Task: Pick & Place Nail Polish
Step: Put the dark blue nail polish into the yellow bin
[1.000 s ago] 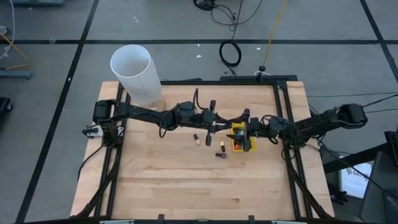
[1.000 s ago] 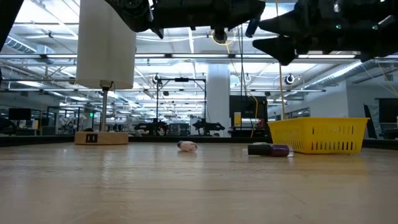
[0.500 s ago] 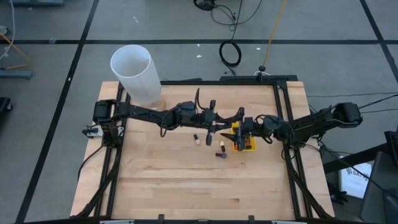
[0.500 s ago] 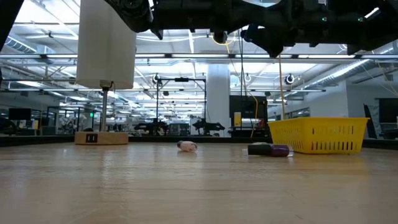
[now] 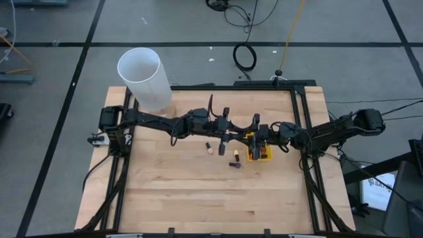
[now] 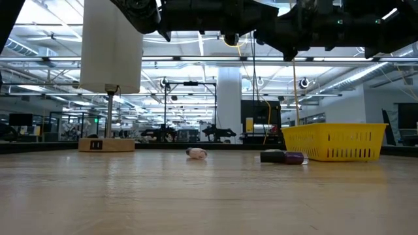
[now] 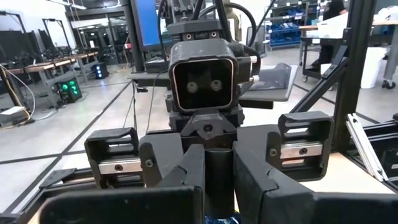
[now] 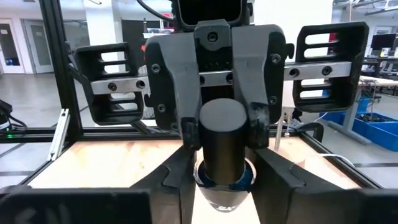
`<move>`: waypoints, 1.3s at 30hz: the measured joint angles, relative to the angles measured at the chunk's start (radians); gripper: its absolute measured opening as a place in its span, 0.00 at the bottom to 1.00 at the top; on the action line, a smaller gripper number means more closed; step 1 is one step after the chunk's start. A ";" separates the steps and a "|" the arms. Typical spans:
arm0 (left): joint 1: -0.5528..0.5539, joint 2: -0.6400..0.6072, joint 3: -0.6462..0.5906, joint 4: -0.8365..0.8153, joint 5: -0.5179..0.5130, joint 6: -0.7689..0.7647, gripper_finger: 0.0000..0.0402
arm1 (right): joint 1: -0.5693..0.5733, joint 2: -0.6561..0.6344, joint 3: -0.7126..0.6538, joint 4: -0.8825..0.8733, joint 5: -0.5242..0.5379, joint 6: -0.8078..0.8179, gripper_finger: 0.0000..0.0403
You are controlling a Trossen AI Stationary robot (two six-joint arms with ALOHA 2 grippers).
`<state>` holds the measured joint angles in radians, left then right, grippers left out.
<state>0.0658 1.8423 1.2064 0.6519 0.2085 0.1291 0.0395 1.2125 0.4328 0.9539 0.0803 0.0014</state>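
Note:
High above the table's middle my two grippers meet nose to nose. Between them a small nail polish bottle (image 8: 222,146) stands upright, its dark cap above its blue glass body. My left gripper (image 7: 217,180) is shut on the cap. My right gripper (image 8: 225,177) has closed round the body from the opposite side. Several other bottles lie loose on the wood: a pale one (image 5: 209,147), a purple one (image 5: 234,164) and a pink one (image 6: 196,153). The yellow bin (image 5: 260,154) sits just under my right gripper. My left gripper pinches the bottle's dark cap (image 7: 217,171) between its two fingers, coming in level from the table's left side. The bottle stands upright, lifted clear of the table. My right gripper has a finger (image 8: 181,177) on either side of the blue glass body (image 8: 205,179), below the cap. It comes in level from the table's right side.
A tall white cylinder (image 5: 140,76) stands at the table's far left corner. The yellow bin (image 6: 336,142) holds more bottles. A black frame runs along the table's edges (image 5: 301,132). The near half of the wooden top lies bare.
My right gripper has travelled toward the table's left edge, over the yellow bin, up to my left gripper and the bottle it holds. My left gripper and the loose bottles have stayed put.

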 joint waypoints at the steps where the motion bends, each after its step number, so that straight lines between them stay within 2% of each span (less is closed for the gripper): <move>1: 0.000 0.000 0.000 -0.001 0.000 0.000 0.09 | 0.000 0.000 0.000 -0.002 0.000 0.000 0.27; 5: -0.003 0.000 0.000 -0.002 -0.003 -0.006 0.11 | 0.000 -0.001 0.000 -0.013 -0.003 0.002 0.27; 7: -0.007 0.000 0.000 -0.004 -0.027 -0.027 0.16 | 0.000 -0.001 0.000 -0.020 -0.003 0.006 0.27; 10: -0.025 0.000 0.015 -0.045 -0.135 -0.053 0.28 | 0.000 -0.001 0.000 -0.044 0.001 0.014 0.27; 16: -0.078 -0.007 0.111 -0.337 -0.384 0.008 0.57 | -0.001 -0.067 -0.001 -0.227 -0.001 0.054 0.27; 19: -0.089 -0.007 0.161 -0.531 -0.420 0.005 0.69 | 0.000 -0.147 -0.001 -0.382 -0.008 0.102 0.27; 22: -0.093 -0.007 0.178 -0.687 -0.441 -0.041 0.78 | 0.006 -0.238 0.000 -0.574 -0.008 0.169 0.27; 26: -0.088 -0.007 0.169 -0.864 -0.456 -0.152 0.82 | 0.020 -0.337 0.000 -0.828 -0.007 0.267 0.27; 31: -0.076 0.000 0.096 -0.884 -0.457 -0.255 0.83 | 0.022 -0.375 -0.001 -1.076 -0.006 0.376 0.27; 39: -0.063 0.001 0.025 -0.833 -0.457 -0.300 0.83 | 0.022 -0.361 -0.001 -1.219 -0.005 0.469 0.27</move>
<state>0.0030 1.8435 1.2312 -0.1811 -0.2485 -0.1709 0.0612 0.8516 0.4320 -0.2652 0.0749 0.4700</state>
